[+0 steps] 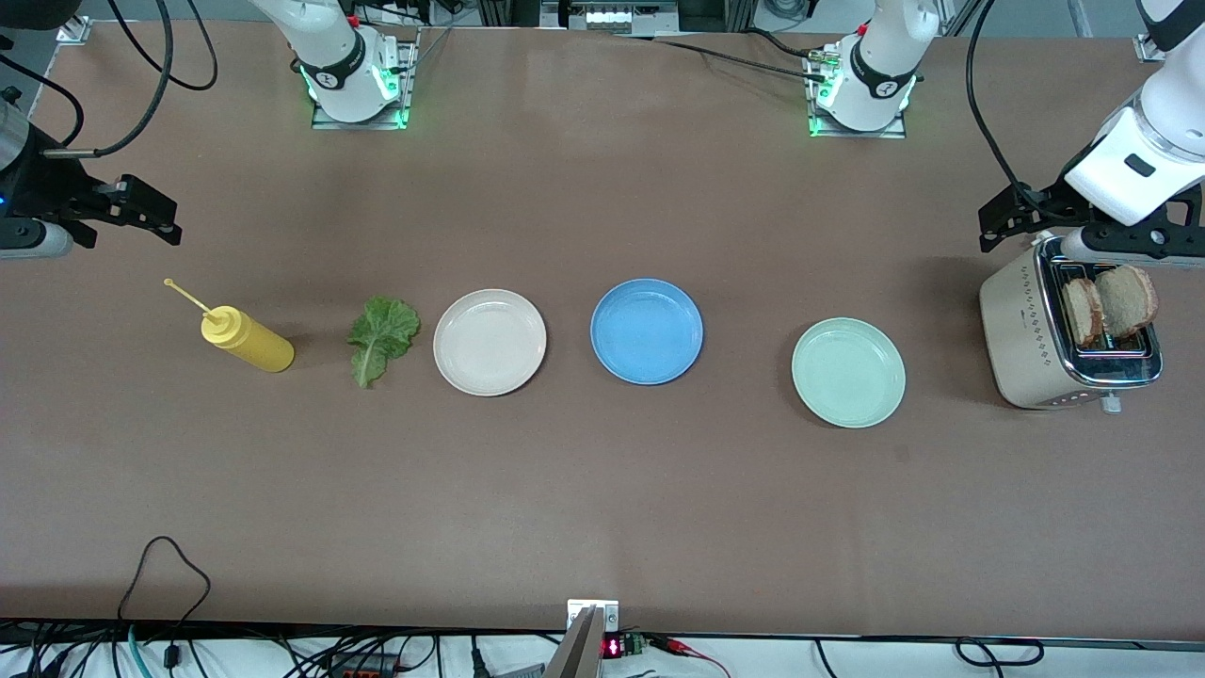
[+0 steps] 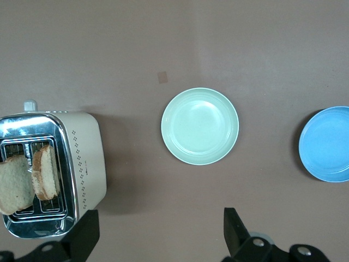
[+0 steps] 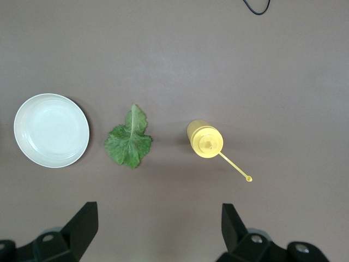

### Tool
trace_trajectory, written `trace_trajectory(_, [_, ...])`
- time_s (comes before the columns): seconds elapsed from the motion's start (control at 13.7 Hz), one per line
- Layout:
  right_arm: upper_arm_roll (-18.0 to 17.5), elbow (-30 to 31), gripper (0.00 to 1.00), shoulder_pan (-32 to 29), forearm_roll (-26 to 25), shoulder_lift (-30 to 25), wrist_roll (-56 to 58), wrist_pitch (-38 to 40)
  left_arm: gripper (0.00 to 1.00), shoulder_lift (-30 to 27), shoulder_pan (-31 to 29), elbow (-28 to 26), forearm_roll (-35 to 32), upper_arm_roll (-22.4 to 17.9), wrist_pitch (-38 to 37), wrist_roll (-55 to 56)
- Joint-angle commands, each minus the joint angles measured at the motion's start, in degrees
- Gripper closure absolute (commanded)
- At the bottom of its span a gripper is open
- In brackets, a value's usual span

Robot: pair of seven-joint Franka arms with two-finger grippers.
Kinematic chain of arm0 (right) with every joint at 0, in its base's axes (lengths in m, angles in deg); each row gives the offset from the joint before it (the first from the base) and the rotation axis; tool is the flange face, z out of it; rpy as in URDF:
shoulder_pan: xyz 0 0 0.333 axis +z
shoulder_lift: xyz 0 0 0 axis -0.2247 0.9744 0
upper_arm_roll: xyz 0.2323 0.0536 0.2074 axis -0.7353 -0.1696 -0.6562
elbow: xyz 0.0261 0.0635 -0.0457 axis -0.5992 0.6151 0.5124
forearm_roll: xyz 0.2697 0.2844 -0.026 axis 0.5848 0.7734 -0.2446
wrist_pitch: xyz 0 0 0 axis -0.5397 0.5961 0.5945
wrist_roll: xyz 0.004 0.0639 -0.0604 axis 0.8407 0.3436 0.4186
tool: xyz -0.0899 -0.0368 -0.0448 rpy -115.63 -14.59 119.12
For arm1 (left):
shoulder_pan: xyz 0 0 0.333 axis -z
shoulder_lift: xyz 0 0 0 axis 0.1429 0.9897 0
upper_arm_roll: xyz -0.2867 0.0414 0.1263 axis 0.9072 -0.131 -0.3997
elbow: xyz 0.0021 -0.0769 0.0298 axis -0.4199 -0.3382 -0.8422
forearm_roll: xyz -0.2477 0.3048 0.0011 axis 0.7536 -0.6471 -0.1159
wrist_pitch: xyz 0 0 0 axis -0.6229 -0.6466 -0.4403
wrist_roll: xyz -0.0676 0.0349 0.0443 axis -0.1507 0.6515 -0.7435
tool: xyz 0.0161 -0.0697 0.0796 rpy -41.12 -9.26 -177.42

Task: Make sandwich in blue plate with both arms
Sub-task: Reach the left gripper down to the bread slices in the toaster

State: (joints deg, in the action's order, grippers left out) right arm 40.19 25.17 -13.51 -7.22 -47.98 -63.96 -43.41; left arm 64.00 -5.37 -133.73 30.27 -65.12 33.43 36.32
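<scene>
The blue plate (image 1: 647, 330) lies empty mid-table; it also shows in the left wrist view (image 2: 327, 143). Two bread slices (image 1: 1083, 309) (image 1: 1127, 299) stand upright in the slots of a toaster (image 1: 1021, 330) at the left arm's end; the left wrist view shows the slices (image 2: 46, 172) and the toaster (image 2: 84, 158). A green lettuce leaf (image 1: 381, 334) (image 3: 130, 139) lies flat on the table. My left gripper (image 1: 1003, 218) (image 2: 161, 232) is open and empty, up over the table beside the toaster. My right gripper (image 1: 155, 215) (image 3: 158, 226) is open and empty over the right arm's end.
A cream-white plate (image 1: 490, 341) (image 3: 52, 130) lies between the lettuce and the blue plate. A mint-green plate (image 1: 848, 372) (image 2: 200, 126) lies between the blue plate and the toaster. A yellow squeeze bottle (image 1: 247, 341) (image 3: 205, 138) stands beside the lettuce.
</scene>
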Motion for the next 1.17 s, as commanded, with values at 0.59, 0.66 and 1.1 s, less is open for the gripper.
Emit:
trace_trajectory(0.59, [-0.23, 0.82, 0.81, -0.61, 0.34, -0.57, 0.42, -0.49, 0.00, 0.94, -0.20, 1.96, 0.17, -0.23, -2.36, -1.07])
trace_trajectory(0.66, [-0.32, 0.82, 0.87, -0.61, 0.34, -0.56, 0.42, -0.49, 0.00, 0.94, -0.29, 1.87, 0.17, -0.23, -2.62, -0.98])
trace_trajectory(1.1, [-0.23, 0.82, 1.00, -0.61, 0.34, -0.56, 0.42, -0.49, 0.00, 3.14, -0.38, 3.10, 0.08, -0.66, -8.86, -0.10])
